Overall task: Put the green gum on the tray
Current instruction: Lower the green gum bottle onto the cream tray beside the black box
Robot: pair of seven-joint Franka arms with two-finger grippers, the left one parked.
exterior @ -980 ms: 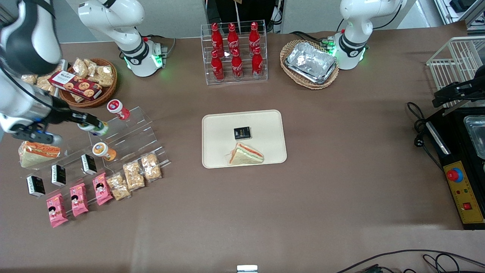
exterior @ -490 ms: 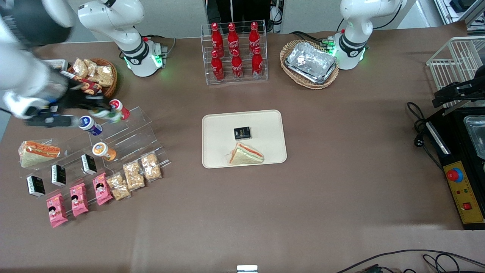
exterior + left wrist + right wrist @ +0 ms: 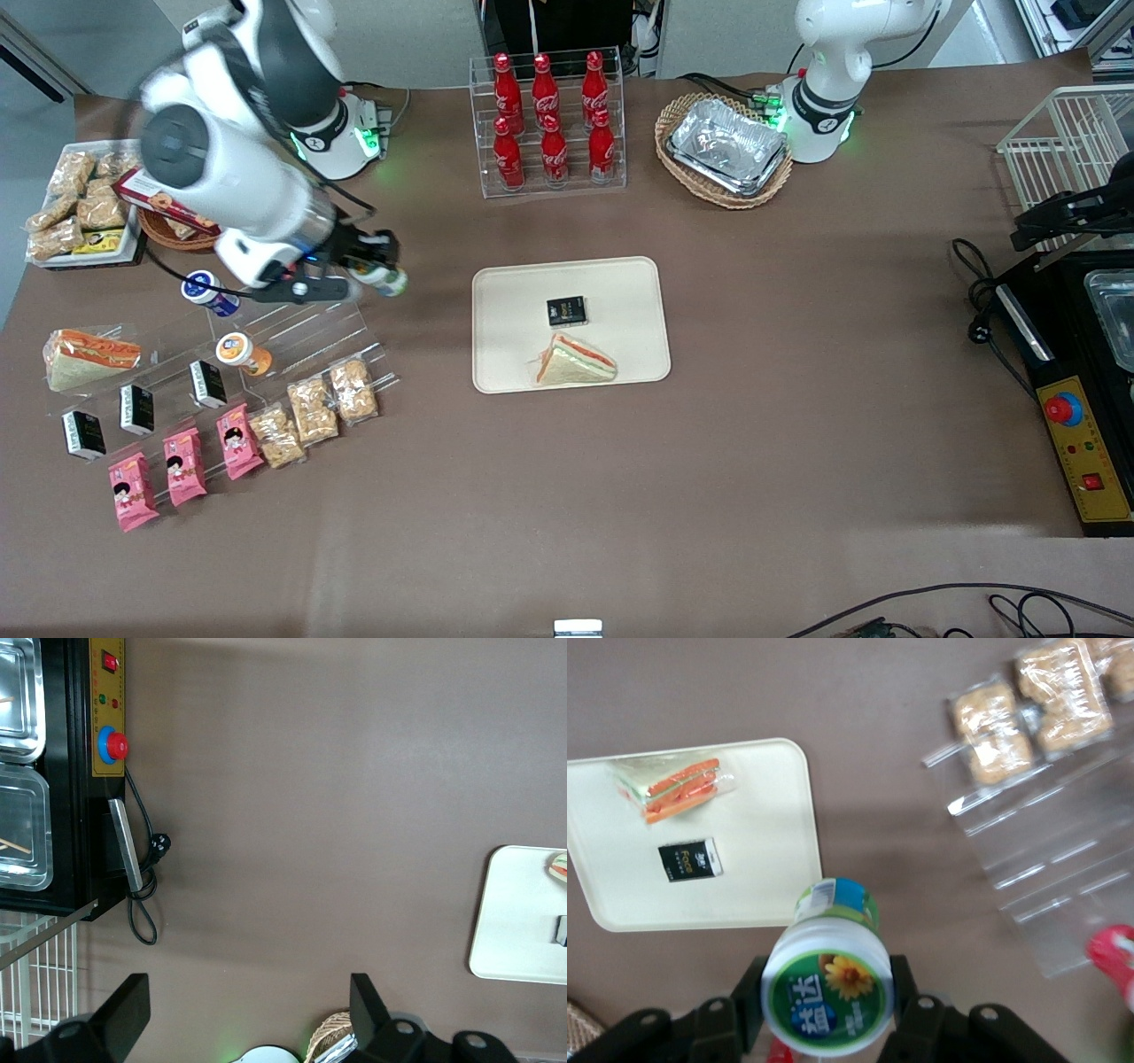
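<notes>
Gripper [image 3: 376,270] in the air over bare tablecloth, between the clear stepped rack [image 3: 301,323] and the tray [image 3: 620,283], clamped on the green gum [image 3: 388,281]. Gum [image 3: 827,990] seen lid-first from the wrist camera, white lid with a green label and a yellow flower, one black finger [image 3: 749,997] pressed on each side of it. Held clear of the table, not yet over the tray, just beside the tray's edge that faces the working arm's end. On the tray [image 3: 775,904]: a small black packet [image 3: 566,310] and, nearer the front camera, a wrapped sandwich [image 3: 574,361], the two close but apart. On the rack: a blue gum [image 3: 209,292] and an orange gum [image 3: 243,353], with three cookie bags [image 3: 312,409] along its lowest step. Rack of red cola bottles [image 3: 549,124] farther from the front camera than the tray.
</notes>
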